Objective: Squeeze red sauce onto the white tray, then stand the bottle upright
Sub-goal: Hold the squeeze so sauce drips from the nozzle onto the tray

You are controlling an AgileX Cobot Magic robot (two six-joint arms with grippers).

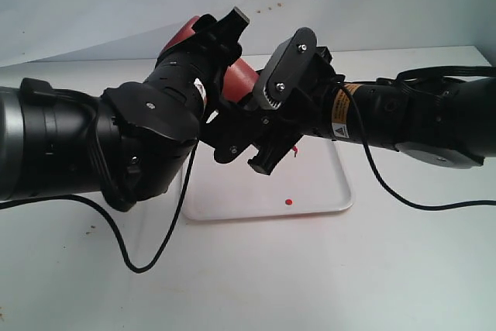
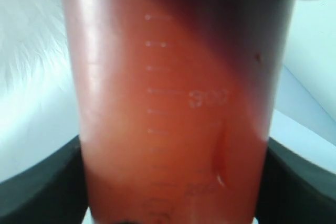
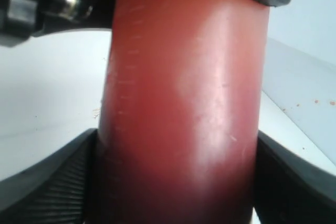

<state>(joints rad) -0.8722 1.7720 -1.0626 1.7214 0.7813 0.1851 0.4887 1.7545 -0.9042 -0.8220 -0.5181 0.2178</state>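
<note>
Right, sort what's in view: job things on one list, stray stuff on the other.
Job: bottle, held by the left gripper and right gripper; white tray; red sauce, a blob on it.
Lying about: black cable on the table; reddish specks on the backdrop.

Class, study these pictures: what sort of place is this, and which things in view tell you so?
Most likely a robotics lab bench, not a kitchen: a white table against a white backdrop, and two cabled black robot arms holding one bottle above a white tray bearing a red sauce blob.
</note>
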